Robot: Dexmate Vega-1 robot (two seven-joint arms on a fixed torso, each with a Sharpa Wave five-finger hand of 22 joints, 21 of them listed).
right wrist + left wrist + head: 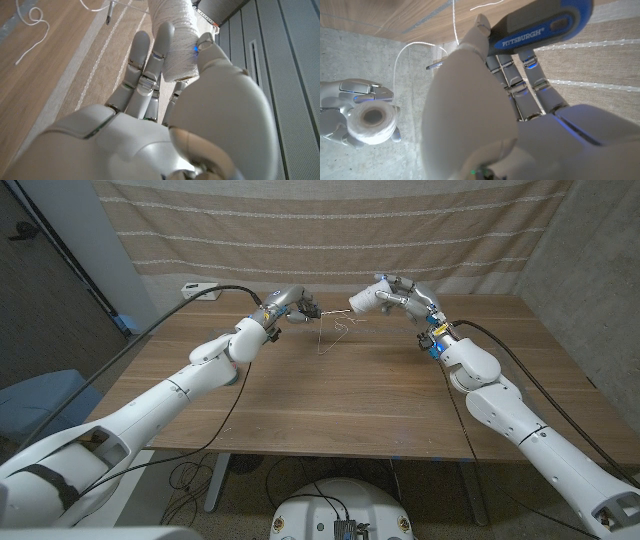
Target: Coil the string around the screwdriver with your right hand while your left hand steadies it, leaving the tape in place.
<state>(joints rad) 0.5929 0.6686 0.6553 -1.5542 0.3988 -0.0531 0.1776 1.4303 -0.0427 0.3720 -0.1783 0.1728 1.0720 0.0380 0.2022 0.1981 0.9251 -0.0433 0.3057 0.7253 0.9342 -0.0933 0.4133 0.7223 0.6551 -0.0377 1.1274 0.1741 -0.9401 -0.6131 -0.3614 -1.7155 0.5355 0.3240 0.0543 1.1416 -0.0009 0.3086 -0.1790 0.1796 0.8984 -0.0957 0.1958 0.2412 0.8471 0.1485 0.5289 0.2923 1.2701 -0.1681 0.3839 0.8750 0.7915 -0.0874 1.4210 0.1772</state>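
Left hand (290,305) grips the one screwdriver (540,25) by its handle, raised over the table's (350,400) far edge, presumably so its shaft stays clear for winding. Right hand (395,295) is closed on the single spool (172,35), raised opposite, likely to feed line. One string (330,332) hangs slack between them, down toward the table. Wraps on the shaft: can't tell. Tape not made out.

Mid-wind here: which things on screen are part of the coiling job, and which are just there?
In the job:
screwdriver, held by left hand
string
string spool, held by right hand

Just there:
wooden table
striped curtain
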